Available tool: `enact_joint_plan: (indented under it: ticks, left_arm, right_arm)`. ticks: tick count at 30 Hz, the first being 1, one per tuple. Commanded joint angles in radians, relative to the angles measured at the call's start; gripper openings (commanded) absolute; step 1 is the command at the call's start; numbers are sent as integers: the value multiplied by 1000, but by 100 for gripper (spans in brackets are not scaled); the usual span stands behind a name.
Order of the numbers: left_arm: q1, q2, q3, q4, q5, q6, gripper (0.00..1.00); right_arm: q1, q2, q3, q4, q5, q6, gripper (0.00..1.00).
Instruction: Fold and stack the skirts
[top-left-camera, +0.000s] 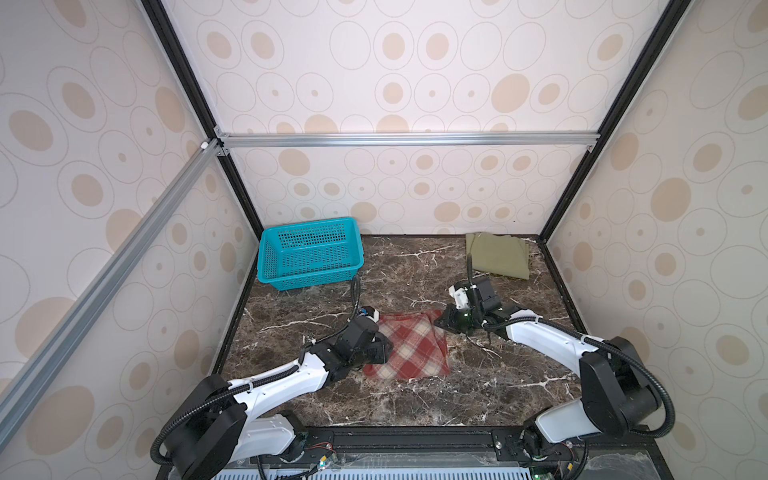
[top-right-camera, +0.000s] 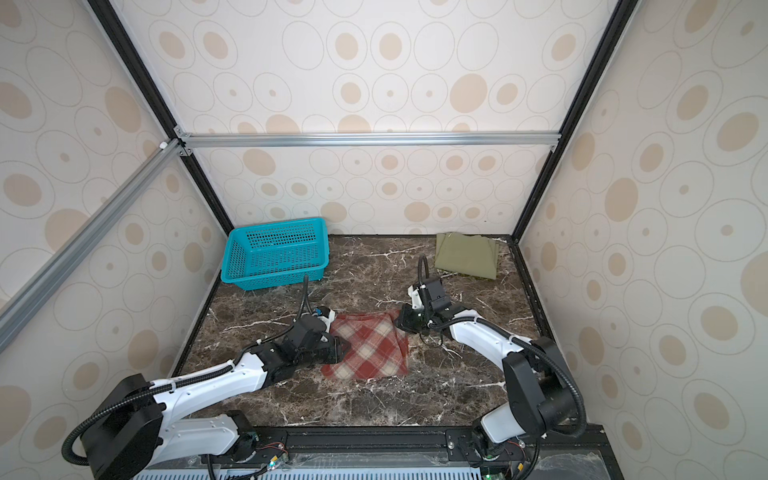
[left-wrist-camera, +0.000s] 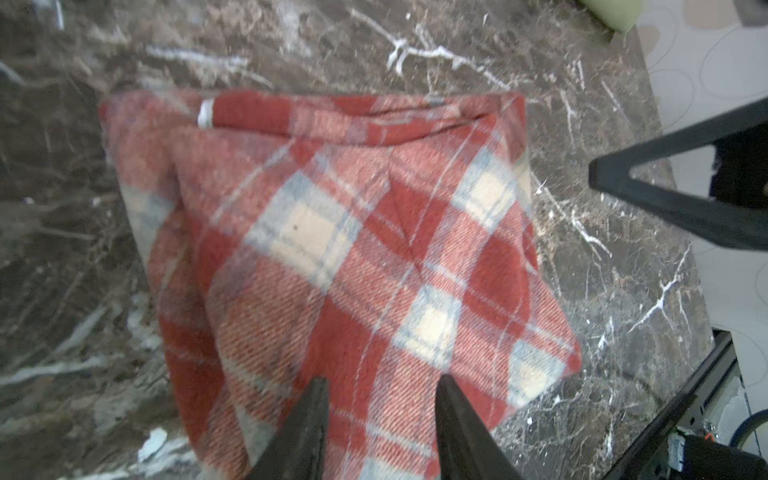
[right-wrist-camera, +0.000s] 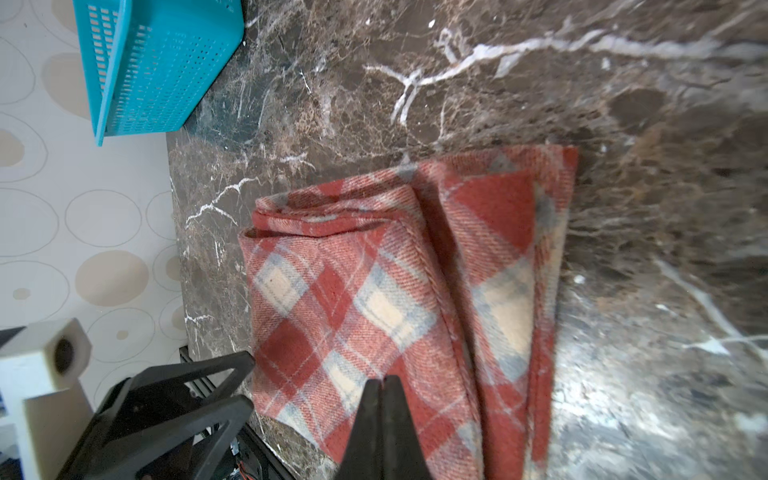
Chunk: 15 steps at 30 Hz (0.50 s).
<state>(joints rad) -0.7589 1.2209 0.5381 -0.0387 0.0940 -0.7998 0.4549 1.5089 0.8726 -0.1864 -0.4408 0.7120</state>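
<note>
on veined marble, woolly plaid skirt

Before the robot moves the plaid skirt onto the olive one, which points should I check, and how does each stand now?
1. Folded plaid skirt: ok, it lies flat in the middle.
2. Folded olive skirt: ok, at the far right corner.
3. Skirts stacked: not ok, they lie apart.
4. Open left gripper: ok, jaws apart over the plaid skirt.
5. Open right gripper: not ok, it is shut above the plaid skirt.
</note>
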Motion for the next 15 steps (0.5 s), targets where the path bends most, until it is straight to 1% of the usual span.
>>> enact_joint_plan:
  ticks: [1, 4, 8, 11, 15]
  left_arm:
    - [6, 0, -31, 12, 44, -41, 42]
    - [6, 35, -50, 15, 49, -48, 40]
    - [6, 77, -71, 20, 35, -49, 37]
    - [5, 101, -82, 15, 18, -43, 35]
    - [11, 122, -91, -18, -10, -47, 33]
  right_arm:
    - [15, 60, 18, 56, -49, -2, 0]
    - [25, 121, 2, 125, -71, 29, 0]
    - [27, 174, -30, 188, -42, 56, 0]
    - [26, 204, -48, 184, -12, 53, 0]
    - [26, 228, -86, 195, 0, 72, 0]
